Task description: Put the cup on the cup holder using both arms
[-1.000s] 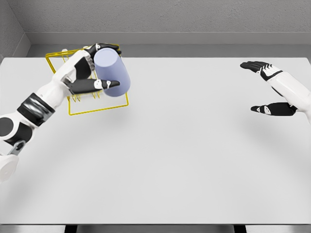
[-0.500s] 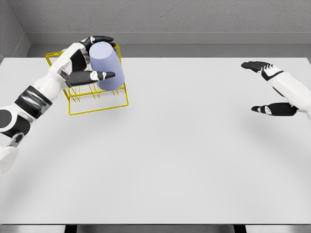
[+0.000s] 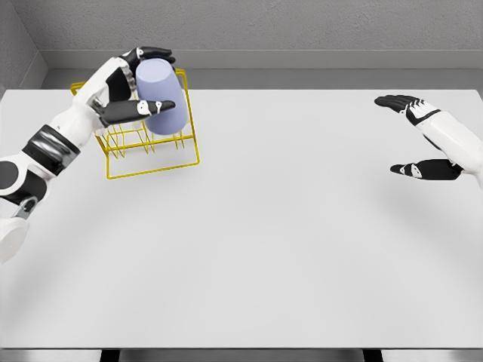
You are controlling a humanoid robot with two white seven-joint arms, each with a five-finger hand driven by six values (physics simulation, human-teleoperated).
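Lavender and smooth, the plastic cylindrical cup [image 3: 159, 99] sits in your left hand [image 3: 124, 89], whose black fingers [image 3: 143, 110] wrap around its sides. You hold it tilted over the yellow wire cup holder [image 3: 155, 154], which stands near the far left corner of the white worktop [image 3: 287, 241]; whether the cup touches the wires cannot be told. Your right hand [image 3: 419, 139] hangs over the worktop's right edge, well apart from the rack, fingers spread and grasping nothing.
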